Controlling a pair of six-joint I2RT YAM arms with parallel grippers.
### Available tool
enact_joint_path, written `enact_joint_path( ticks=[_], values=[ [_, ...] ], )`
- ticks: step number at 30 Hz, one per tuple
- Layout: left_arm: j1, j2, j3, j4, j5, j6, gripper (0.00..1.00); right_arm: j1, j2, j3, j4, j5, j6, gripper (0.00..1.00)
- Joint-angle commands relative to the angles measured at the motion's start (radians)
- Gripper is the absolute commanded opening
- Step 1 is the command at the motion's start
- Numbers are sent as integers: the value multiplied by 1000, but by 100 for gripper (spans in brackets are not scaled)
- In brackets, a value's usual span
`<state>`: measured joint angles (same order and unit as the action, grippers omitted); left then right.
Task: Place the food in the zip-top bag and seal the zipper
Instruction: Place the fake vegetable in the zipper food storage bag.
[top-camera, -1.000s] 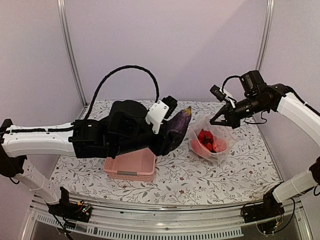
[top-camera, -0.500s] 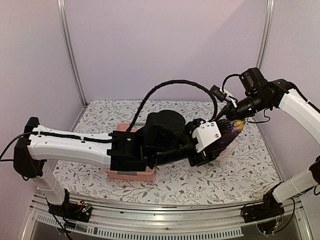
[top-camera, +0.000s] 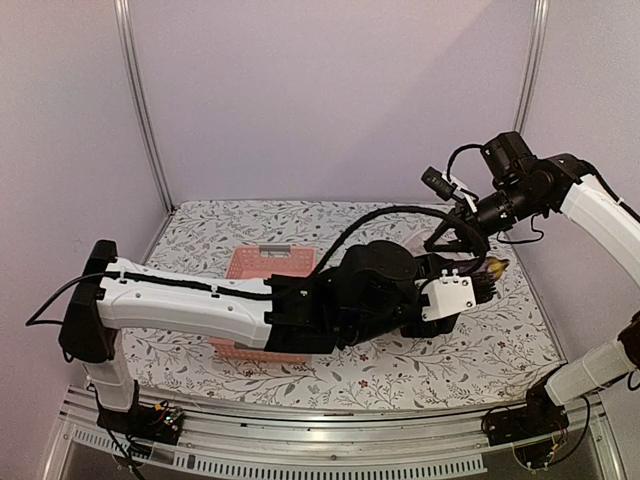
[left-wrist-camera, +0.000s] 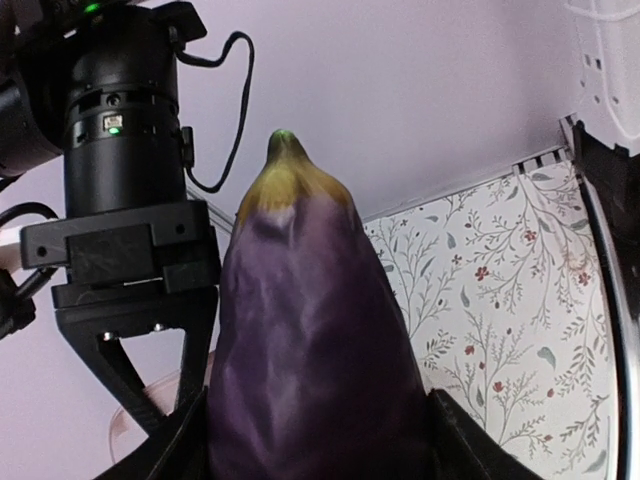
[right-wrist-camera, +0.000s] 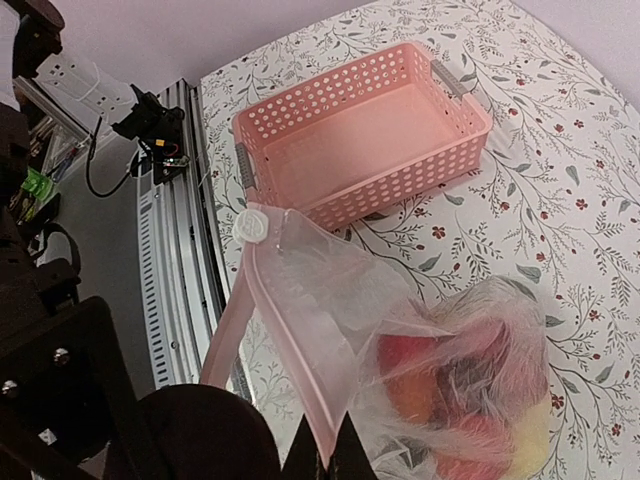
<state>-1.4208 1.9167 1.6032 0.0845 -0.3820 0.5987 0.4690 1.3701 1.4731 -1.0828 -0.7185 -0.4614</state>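
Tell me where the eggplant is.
The eggplant sits between the left jaws, filling the left wrist view; from above it is at the table's right, beside the zip-top bag.

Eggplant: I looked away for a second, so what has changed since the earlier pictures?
The left pincer carried the eggplant rightward, from near the basket to beside the right pincer. Unchanged: left grip on the eggplant, right pincer shut on the bag, basket in place.

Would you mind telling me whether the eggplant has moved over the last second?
Yes. In the top view the eggplant has travelled right, from just right of the pink basket to well clear of it, near the right gripper.
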Motion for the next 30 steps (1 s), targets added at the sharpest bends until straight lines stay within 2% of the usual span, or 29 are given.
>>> enact_joint_path(
  ticks=[1, 7, 12, 18, 27, 30],
  values=[
    [23, 41, 23, -4, -119, 43, 65, 9, -2, 30, -36, -54, 3, 0],
    [13, 49, 14, 33, -225, 118, 78, 10, 5, 33, -29, -52, 7, 0],
    [-8, 12, -2, 59, -209, 113, 82, 10, 16, 30, -18, -51, 10, 0],
    [-40, -24, -18, 82, -223, 128, 83, 10, 34, 40, -14, -50, 11, 0],
    [-49, -94, -71, 74, -228, 67, 84, 9, 63, 88, -25, -55, 13, 0],
    [-59, -147, -87, -17, -136, -7, 82, 9, 69, 93, -28, -50, 12, 0]
  ],
)
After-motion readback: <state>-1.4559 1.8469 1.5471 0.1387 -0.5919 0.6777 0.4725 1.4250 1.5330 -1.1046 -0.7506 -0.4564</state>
